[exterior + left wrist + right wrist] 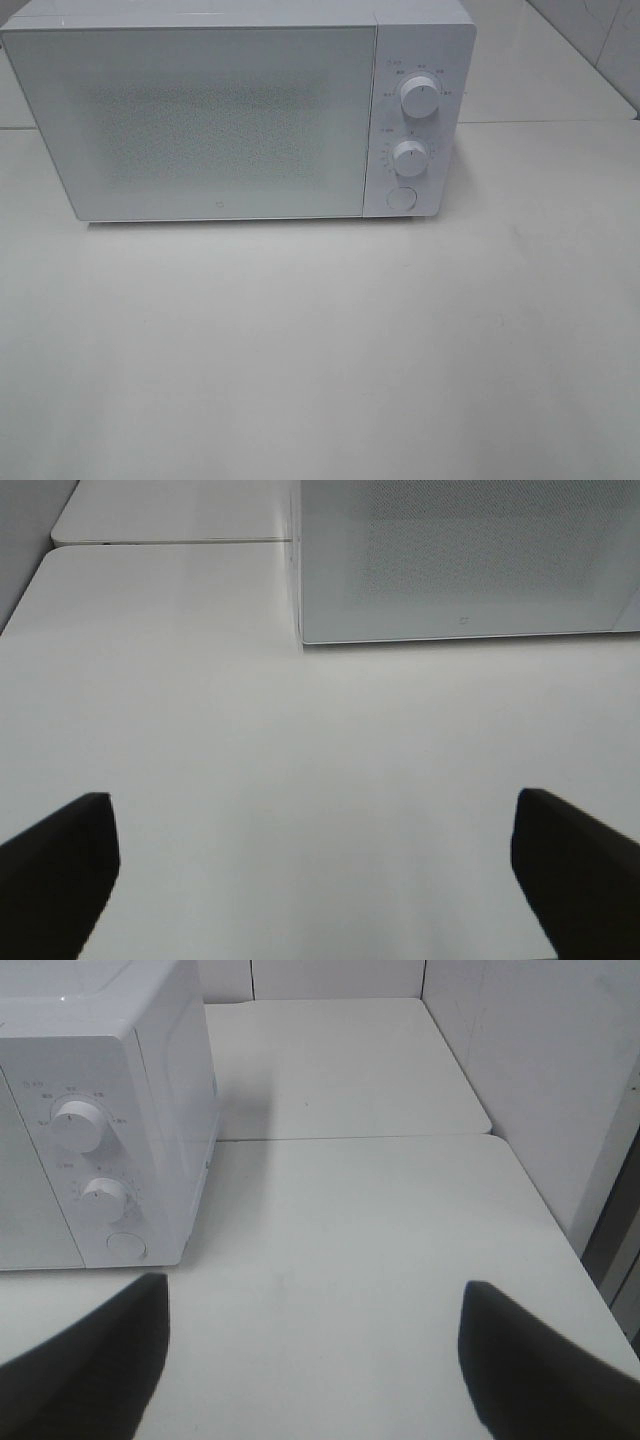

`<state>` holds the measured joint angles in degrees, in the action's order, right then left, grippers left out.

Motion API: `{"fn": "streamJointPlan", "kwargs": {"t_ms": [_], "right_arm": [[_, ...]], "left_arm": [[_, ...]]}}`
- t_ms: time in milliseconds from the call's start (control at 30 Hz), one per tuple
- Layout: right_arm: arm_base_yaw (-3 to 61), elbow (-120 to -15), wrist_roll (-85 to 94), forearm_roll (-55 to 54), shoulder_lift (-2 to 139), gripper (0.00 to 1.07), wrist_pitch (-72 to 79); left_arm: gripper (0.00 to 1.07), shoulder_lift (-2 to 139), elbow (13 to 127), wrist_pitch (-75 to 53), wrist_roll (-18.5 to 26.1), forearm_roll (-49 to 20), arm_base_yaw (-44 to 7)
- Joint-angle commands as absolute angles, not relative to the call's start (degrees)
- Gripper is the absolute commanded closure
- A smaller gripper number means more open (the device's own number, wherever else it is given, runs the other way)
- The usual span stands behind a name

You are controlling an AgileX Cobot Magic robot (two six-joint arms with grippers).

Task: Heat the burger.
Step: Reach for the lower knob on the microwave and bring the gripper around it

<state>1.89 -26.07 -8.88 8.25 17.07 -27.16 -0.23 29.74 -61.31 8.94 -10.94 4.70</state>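
Observation:
The burger is out of view in every frame. A white microwave (pixel 230 115) stands at the back of the table with its door shut; its front shows two dials (pixel 420 97) and a round button (pixel 400 199). Neither arm appears in the exterior high view. In the left wrist view my left gripper (pixel 315 875) is open, its dark fingers (pixel 55 875) spread wide over bare table in front of the microwave (pixel 460 560). My right gripper (pixel 315 1345) is also open, with nothing between its fingers (pixel 95 1360), off to the side of the microwave's control panel (pixel 95 1180).
The white table (pixel 320 350) stretches in front of the microwave. A second table surface (pixel 330 1060) adjoins behind it. A white wall (pixel 540 1080) borders the table on the right side.

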Motion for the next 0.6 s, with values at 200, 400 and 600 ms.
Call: {"fn": "streamJointPlan", "kwargs": {"t_ms": [200,400,600], "right_arm": [[1.7,-22.0,-8.9,8.2,23.8,0.31,-12.6],[1.7,-20.7,-8.8,8.4,29.4,0.31,-2.1],[1.7,-20.4,-8.9,8.2,36.9,0.31,6.6]], "left_arm": [[0.06,-1.3,29.6,-61.5,8.8,-11.0,4.5],[0.06,-1.3,29.6,-61.5,8.8,-11.1,4.5],[0.06,-1.3,29.6,-61.5,8.8,-11.1,4.5]]}}
